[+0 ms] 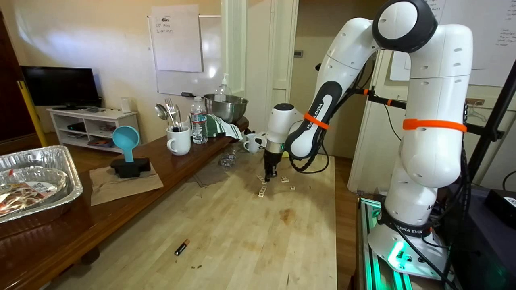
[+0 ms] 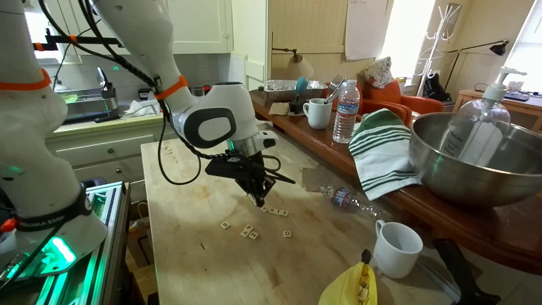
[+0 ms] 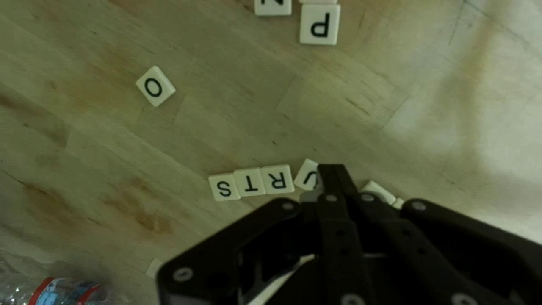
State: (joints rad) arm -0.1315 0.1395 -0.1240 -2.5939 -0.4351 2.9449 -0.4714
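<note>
Wrist view, as I see it remotely: cream tiles S [image 3: 224, 187], T [image 3: 250, 181] and R [image 3: 277, 179] lie face-up in an abutting row; a skewed, partly hidden tile [image 3: 305, 174] lies beside R.

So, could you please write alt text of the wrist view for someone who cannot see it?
A black two-fingered gripper, jaws together, partly hides small square cream letter tiles on a pale wooden tabletop. Upside-down S, T and R tiles form a row; an O tile lies apart, and a clear plastic bottle shows lower left.
</note>
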